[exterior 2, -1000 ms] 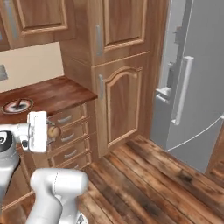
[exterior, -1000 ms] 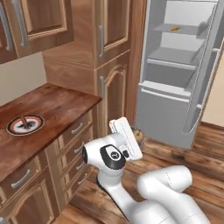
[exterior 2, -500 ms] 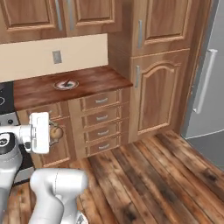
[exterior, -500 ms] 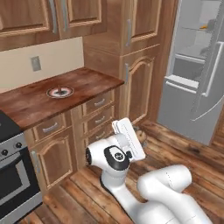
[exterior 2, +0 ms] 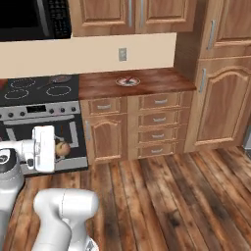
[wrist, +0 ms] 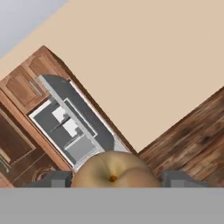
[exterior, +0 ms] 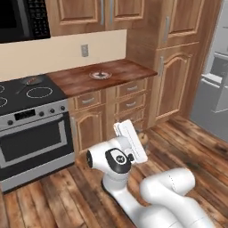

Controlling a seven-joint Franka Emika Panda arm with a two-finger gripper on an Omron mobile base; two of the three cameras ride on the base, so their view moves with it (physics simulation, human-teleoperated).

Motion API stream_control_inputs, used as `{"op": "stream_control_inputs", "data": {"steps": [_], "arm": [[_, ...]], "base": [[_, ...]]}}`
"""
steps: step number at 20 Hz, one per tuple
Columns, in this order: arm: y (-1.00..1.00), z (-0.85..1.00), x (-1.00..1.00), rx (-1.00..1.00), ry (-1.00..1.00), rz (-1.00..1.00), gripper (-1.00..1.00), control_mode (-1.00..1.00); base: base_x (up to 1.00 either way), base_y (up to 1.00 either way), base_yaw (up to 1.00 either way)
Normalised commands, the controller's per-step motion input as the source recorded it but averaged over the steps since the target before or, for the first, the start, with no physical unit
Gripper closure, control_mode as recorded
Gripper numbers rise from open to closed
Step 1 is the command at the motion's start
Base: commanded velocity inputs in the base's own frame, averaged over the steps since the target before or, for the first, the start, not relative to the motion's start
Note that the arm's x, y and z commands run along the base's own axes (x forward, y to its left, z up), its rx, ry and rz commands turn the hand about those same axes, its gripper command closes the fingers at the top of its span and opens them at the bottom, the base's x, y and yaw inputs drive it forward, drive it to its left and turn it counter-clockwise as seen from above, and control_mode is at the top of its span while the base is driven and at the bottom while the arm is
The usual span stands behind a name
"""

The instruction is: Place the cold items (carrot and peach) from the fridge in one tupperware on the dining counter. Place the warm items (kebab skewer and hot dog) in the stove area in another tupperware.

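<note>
A tan peach [wrist: 113, 168] sits between my gripper's [wrist: 113, 178] two dark fingertips [wrist: 54, 178], which are shut on it. From the base the peach [exterior: 143, 137] shows at the tip of the white hand [exterior: 132, 141], held low over the wood floor in front of the drawers. From the other side the peach [exterior 2: 62, 148] is against the hand [exterior 2: 45, 148], before the oven. A small dark item [exterior: 31, 81] lies on the stove top, too small to name. The carrot, hot dog and tupperware are out of view.
A black stove with an oven [exterior: 31, 129] stands at the left, beside a wooden counter [exterior: 120, 71] carrying a small plate [exterior: 99, 75]. Tall cabinets [exterior: 178, 67] rise to the right, with the grey fridge [exterior: 218, 75] at the edge. A microwave [exterior 2: 29, 19] hangs above the stove.
The whole picture has swung as the base turned: the fridge slid off to the right and the stove came in at the left. The peach stays in the gripper.
</note>
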Motion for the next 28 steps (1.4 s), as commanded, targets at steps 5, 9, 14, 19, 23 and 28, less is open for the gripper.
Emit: {"op": "stream_control_inputs", "data": {"steps": [5, 9, 14, 19, 23, 28], "arm": [[0.0, 0.0, 0.0, 0.0, 0.0, 0.0, 1.0, 1.0], [0.0, 0.0, 0.0, 0.0, 0.0, 0.0, 1.0, 1.0], [0.0, 0.0, 0.0, 0.0, 0.0, 0.0, 1.0, 1.0], [0.0, 0.0, 0.0, 0.0, 0.0, 0.0, 1.0, 1.0], [0.0, 0.0, 0.0, 0.0, 0.0, 0.0, 1.0, 1.0], [0.0, 0.0, 0.0, 0.0, 0.0, 0.0, 1.0, 1.0]], "base": [[-1.0, 0.42, 0.26], [-0.93, 0.79, 0.06], [-0.75, 0.96, 0.01], [-0.69, 0.74, 0.09], [-0.86, 0.38, 0.3], [-0.91, 0.31, 0.25]]}}
